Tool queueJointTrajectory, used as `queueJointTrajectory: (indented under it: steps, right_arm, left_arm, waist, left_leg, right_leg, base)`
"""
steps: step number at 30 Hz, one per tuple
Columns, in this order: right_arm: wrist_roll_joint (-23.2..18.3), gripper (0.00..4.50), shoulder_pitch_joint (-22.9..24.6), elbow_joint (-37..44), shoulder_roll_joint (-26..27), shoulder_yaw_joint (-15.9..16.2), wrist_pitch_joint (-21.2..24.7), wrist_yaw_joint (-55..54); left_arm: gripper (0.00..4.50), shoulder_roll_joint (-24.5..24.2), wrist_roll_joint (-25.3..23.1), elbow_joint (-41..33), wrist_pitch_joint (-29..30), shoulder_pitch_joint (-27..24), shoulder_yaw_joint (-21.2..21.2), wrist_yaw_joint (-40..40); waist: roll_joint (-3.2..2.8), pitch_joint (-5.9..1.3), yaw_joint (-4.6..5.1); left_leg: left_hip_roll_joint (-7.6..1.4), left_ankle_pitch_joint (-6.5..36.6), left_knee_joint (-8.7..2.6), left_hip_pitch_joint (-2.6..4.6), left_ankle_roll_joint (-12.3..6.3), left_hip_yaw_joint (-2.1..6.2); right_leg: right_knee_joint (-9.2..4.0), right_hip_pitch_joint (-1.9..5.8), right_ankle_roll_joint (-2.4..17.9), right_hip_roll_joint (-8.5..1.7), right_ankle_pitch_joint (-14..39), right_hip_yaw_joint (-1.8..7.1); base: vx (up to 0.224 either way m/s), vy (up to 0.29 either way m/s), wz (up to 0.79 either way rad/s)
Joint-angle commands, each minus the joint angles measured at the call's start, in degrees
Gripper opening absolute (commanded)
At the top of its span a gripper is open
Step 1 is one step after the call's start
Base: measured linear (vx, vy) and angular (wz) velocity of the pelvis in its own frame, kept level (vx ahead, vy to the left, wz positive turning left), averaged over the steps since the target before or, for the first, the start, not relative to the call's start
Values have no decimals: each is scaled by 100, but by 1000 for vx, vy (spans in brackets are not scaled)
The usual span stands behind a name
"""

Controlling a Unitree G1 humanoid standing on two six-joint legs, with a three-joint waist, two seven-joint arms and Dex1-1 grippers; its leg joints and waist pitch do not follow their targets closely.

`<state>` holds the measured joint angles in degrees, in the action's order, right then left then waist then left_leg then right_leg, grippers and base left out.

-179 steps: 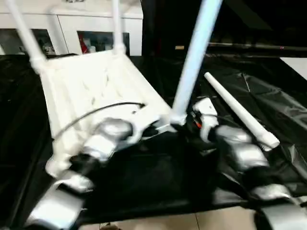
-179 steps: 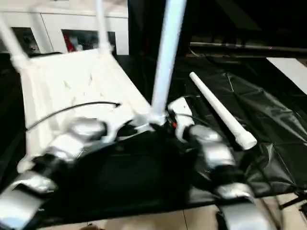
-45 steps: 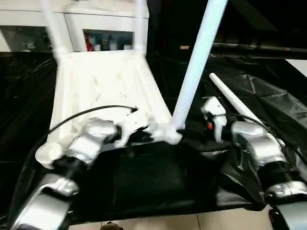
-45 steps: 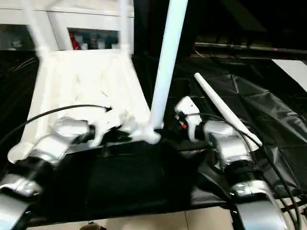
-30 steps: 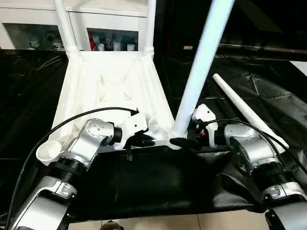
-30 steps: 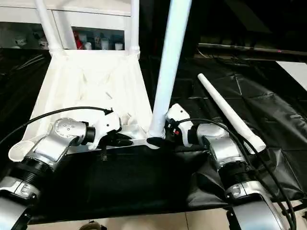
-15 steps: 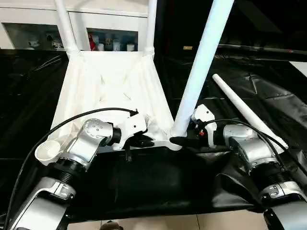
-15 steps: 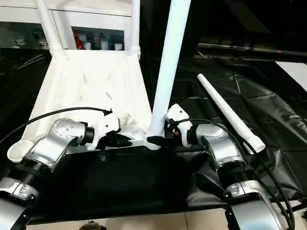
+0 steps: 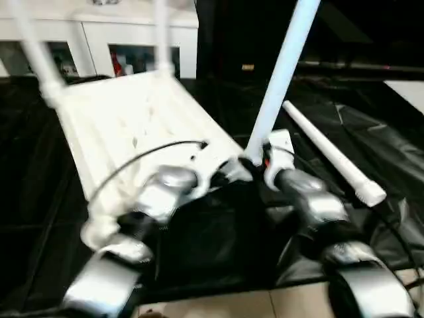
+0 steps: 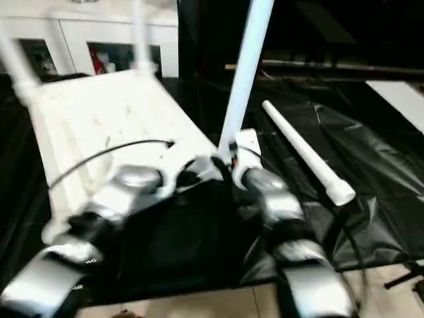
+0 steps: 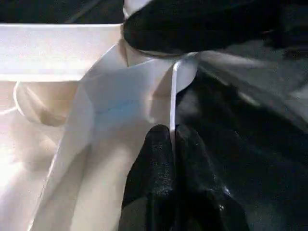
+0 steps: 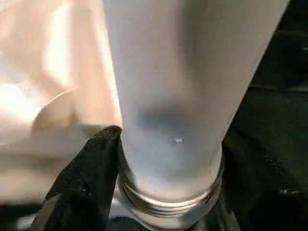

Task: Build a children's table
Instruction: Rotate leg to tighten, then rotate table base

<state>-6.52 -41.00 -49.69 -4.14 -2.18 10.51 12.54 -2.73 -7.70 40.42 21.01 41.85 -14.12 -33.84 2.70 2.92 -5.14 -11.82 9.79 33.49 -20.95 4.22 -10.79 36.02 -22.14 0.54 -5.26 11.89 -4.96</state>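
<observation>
the white plastic rectangular tabletop with a raised rim (image 9: 126, 126) lies upside down on the black-covered table (image 9: 371, 132), filling the upper left and middle of the head views. two white tubular legs (image 9: 162, 33) stand in its far corner sockets at the top left of the frame, blurred. a third long white tubular leg (image 9: 281, 73) rises from the near corner socket at the centre of the frame, leaning toward the top right. a fourth white tubular leg (image 9: 331, 152) lies loose on the black cover at the right, well apart from the tabletop.

the left gripper (image 11: 171, 139) sits at the tabletop's near edge beside that corner; its black fingers (image 11: 154, 154) are pressed together against a thin upright rib of the white plastic, and i cannot tell whether the rib is pinched. the right gripper (image 12: 166, 168) is at the base of the standing leg, its fingers (image 12: 91, 168) spread around the tube just above the threaded collar, one black finger touching its side.

a white cabinet with glass doors (image 9: 126, 46) stands behind the table at the upper left.
</observation>
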Motion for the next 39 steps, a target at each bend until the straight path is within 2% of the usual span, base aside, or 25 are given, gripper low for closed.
queueJointTrajectory:
  steps: [1, 2, 4, 7, 8, 10, 13, 14, 16, 17, 18, 19, 20, 21, 23, 24, 27, 28, 30, 32, 33, 34, 35, 38, 39]
  right_arm:
    - [91, 273, 83, -370, 70, -3, 138, -203]
    - [100, 273, 74, -369, 90, 2, 117, -160]
    - [-66, 343, 74, -334, 150, -135, 33, 107]
    - [-11, 346, 111, -248, 126, -83, -22, 131]
    - [43, 371, 126, -203, 81, -37, -158, 68]
    - [63, 386, 131, -185, 67, -19, -215, 37]
    - [81, 386, 373, 499, -96, 17, -276, 274]
    - [39, 386, 583, 1018, -215, 53, -175, 494]
    - [-20, 386, 761, 1430, -317, 67, -5, 642]
    - [-104, 385, 1014, 1986, -478, 80, 227, 827]
    - [-111, 385, 1039, 2038, -497, 81, 248, 843]
    - [-146, 385, 1240, 2429, -677, 104, 386, 973]
    - [-131, 385, 1429, 2776, -875, 146, 473, 1100]
    - [-114, 385, 1472, 2852, -928, 162, 478, 1129]
    - [-249, 385, 1747, 3375, -1135, 180, 676, 1423]
    - [-283, 385, 1865, 3594, -1251, 199, 726, 1563]
    - [-343, 385, 2101, 4004, -1513, 297, 997, 1951]
    - [-332, 385, 2133, 4048, -1553, 335, 1075, 2017]
    - [-290, 385, 2164, 4065, -1615, 441, 1178, 2118]
    - [-250, 385, 2193, 4054, -1711, 641, 1453, 2278]
    - [-250, 385, 2193, 4054, -1711, 641, 1453, 2278]
    - [-205, 385, 2199, 4021, -1770, 787, 1547, 2400]
    - [-165, 385, 2177, 3968, -1811, 952, 1681, 2522]
    - [-44, 385, 2080, 3800, -1757, 1052, 1610, 2489]
    - [-15, 385, 1985, 3663, -1685, 1050, 1656, 2418]
  left_arm:
    - [0, 166, -4, 63, -316, 81, -76, 48]
    - [0, 151, -56, 92, -387, 91, -121, 52]
    - [0, 94, -110, 172, -390, 124, -170, 101]
    - [0, 33, -52, 132, -472, 85, -174, -21]
    - [0, 11, -48, 138, -556, 72, -184, -66]
    - [0, 11, -55, 149, -581, 70, -183, -69]
    - [0, 15, -25, 220, -948, 94, -145, -130]
    - [28, 31, -5, 271, -1149, 146, -108, -81]
    - [28, 75, 134, 266, -1224, 191, -13, -180]
    - [60, 138, 356, 210, -1208, 257, 137, -323]
    - [60, 144, 379, 200, -1193, 264, 153, -334]
    - [64, 166, 475, 157, -1181, 356, 303, -197]
    - [69, 167, 540, 146, -1231, 469, 470, 23]
    - [79, 164, 560, 146, -1241, 499, 514, 68]
    - [108, 89, 680, 82, -1222, 622, 781, 301]
    - [108, -3, 719, 8, -1180, 672, 918, 429]
    - [136, -540, 629, -270, -1006, 708, 1312, 956]
    - [147, -680, 586, -329, -985, 690, 1389, 1086]
    - [153, -942, 486, -477, -891, 600, 1489, 1201]
    - [157, -1441, 237, -747, -664, 385, 1623, 1365]
    - [167, -1441, 237, -747, -664, 385, 1623, 1365]
    - [181, -1808, 73, -967, -434, 178, 1716, 1371]
    - [181, -2304, -212, -1293, -117, -137, 1845, 1419]
    - [181, -2868, -577, -1572, 252, -473, 1930, 1629]
    - [181, -3042, -622, -1558, 310, -575, 1982, 1724]
  waist:
    - [-29, -374, -12]
    - [-49, -381, -19]
    - [-48, -376, -17]
    - [-72, -354, -18]
    - [-61, -353, -19]
    - [-65, -342, -22]
    - [-57, -342, -44]
    - [-33, -340, -68]
    - [-30, -345, -112]
    - [-58, -352, -125]
    - [-48, -373, -160]
    - [-101, -371, -155]
    - [-85, -372, -180]
    - [-77, -381, -173]
    - [-80, -377, -158]
    - [-101, -372, -154]
    - [-81, -370, -128]
    - [-95, -358, -67]
    - [-112, -355, -42]
    - [-117, -347, -32]
    - [-136, -351, -28]
    - [-107, -351, -34]
    - [-109, -348, -7]
    - [-103, -357, 28]
    - [-115, -366, -2]
  left_leg:
    - [-152, 983, -386, 39, 23, 79]
    - [-146, 941, -383, 44, -22, 77]
    - [-154, 976, -386, 49, -54, 72]
    - [-163, 1297, -407, 69, -24, 79]
    - [-162, 1309, -409, 62, -2, 76]
    - [-161, 1337, -411, 62, 6, 76]
    - [-156, 1257, -406, 58, -32, 70]
    - [-156, 1158, -406, 52, -92, 69]
    - [-146, 999, -393, 39, -183, 62]
    - [-138, 895, -387, 26, -216, 71]
    - [-153, 787, -371, 35, -247, 65]
    - [-156, 762, -378, 33, -234, 73]
    - [-179, 772, -366, 63, -240, 69]
    - [-170, 734, -369, 28, -254, 81]
    - [-163, 785, -358, 31, -282, 79]
    - [-151, 785, -355, 19, -302, 78]
    - [-145, 817, -349, -4, -383, 88]
    - [-120, 859, -350, -8, -361, 88]
    - [-125, 882, -351, 8, -288, 92]
    - [-158, 873, -366, 20, -245, 104]
    - [-168, 885, -369, 26, -221, 105]
    - [-169, 886, -369, 30, -211, 105]
    - [-184, 851, -386, 16, -178, 118]
    - [-171, 658, -365, 25, -157, 100]
    - [-168, 595, -349, 42, -147, 90]
  right_leg:
    - [-454, 242, 1087, -344, 648, 307]
    - [-450, 243, 1100, -335, 494, 303]
    - [-443, 249, 1147, -343, 391, 304]
    - [-498, 236, 1138, -358, 818, 302]
    - [-510, 234, 1117, -366, 885, 308]
    - [-522, 229, 1094, -369, 1038, 307]
    - [-533, 233, 1016, -362, 1012, 315]
    - [-522, 250, 978, -348, 890, 315]
    - [-517, 269, 914, -346, 710, 318]
    - [-491, 282, 949, -348, 604, 314]
    - [-476, 278, 1009, -365, 431, 318]
    - [-455, 273, 1061, -353, 345, 313]
    - [-449, 262, 1090, -327, 137, 309]
    - [-418, 295, 1130, -334, -31, 299]
    - [-424, 295, 1168, -348, -64, 296]
    - [-425, 307, 1175, -335, -85, 294]
    - [-426, 338, 1133, -331, -107, 284]
    - [-449, 327, 1075, -308, 150, 272]
    - [-482, 301, 1065, -308, 433, 274]
    - [-455, 283, 1126, -298, 396, 277]
    - [-439, 278, 1141, -294, 377, 276]
    - [-423, 268, 1116, -297, 421, 275]
    - [-407, 276, 1109, -307, 420, 274]
    - [-382, 235, 1108, -283, 205, 289]
    - [-367, 213, 1160, -277, 95, 294]
  base:
    - [0, 0, 0]
    - [0, 0, 0]
    - [0, 0, 0]
    - [0, 0, 0]
    - [0, 0, 0]
    - [0, 0, 0]
    - [0, 0, 0]
    - [0, 0, 0]
    - [0, 0, 0]
    - [0, 0, 0]
    - [0, 0, 0]
    - [0, 0, 0]
    - [0, 0, 0]
    - [0, 0, 0]
    - [0, 0, 0]
    - [0, 0, 0]
    - [0, 0, 0]
    - [0, 0, 0]
    - [0, 0, 0]
    - [0, 0, 0]
    - [0, 0, 0]
    - [0, 0, 0]
    - [0, 0, 0]
    - [0, 0, 0]
    - [0, 0, 0]
